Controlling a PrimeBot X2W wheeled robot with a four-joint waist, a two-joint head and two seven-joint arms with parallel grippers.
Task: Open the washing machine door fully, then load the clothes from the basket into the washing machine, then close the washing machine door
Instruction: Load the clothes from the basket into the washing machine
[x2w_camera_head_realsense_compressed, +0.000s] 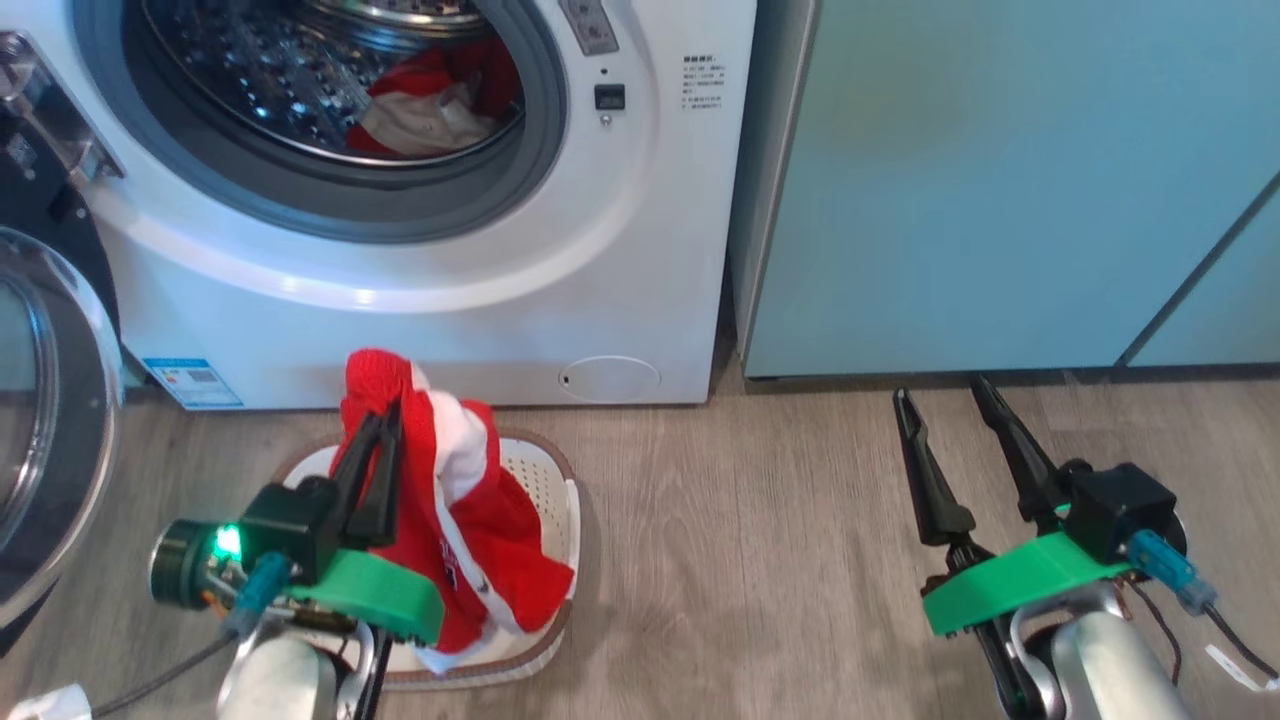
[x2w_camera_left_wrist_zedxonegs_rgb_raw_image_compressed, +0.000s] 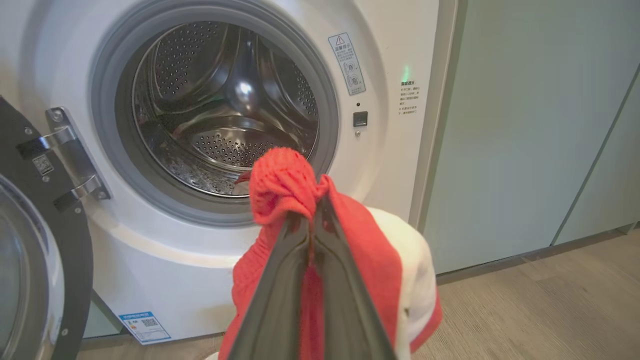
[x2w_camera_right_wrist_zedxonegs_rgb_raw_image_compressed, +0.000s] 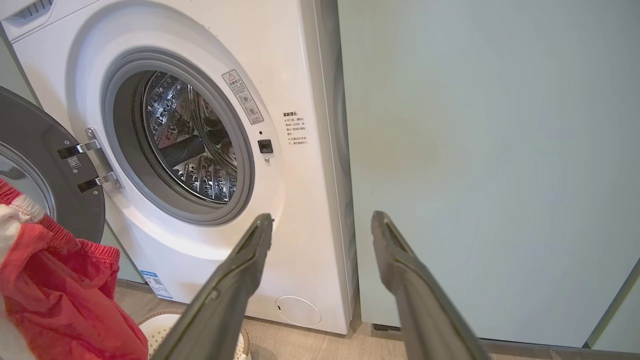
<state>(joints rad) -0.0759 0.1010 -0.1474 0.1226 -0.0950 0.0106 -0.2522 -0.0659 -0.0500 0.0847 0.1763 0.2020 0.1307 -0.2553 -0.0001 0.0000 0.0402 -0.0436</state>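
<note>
On the wood-look floor (x2w_camera_head_realsense_compressed: 760, 520) before the washing machine (x2w_camera_head_realsense_compressed: 420, 300), the basket (x2w_camera_head_realsense_compressed: 548, 480) stands close to the foot of the front panel. The left fingers (x2w_camera_head_realsense_compressed: 385, 490) are pressed together on a red garment (x2w_camera_head_realsense_compressed: 500, 560) with white trim, gripping it near its top. A bunch of red knit bulges just past the fingertips. The garment hangs from that grip above the basket, its lower folds spreading over the near rim. Whether they rest on the basket cannot be told.

In the left wrist view, the held bundle sits in front of the lower edge of the drum opening, outside it.

The door (x2w_camera_head_realsense_compressed: 45, 430) stands swung open on its hinge at the machine's left side, black rim and clear centre visible. The drum (x2w_camera_head_realsense_compressed: 250, 80) is exposed. A second red and white piece (x2w_camera_head_realsense_compressed: 430, 110) lies inside it, low and towards the right.

The right fingers (x2w_camera_head_realsense_compressed: 925, 470) are spread wide and hold nothing. They point at the base of the pale teal cabinet (x2w_camera_head_realsense_compressed: 1000, 180) over bare floor, well apart from the basket.
</note>
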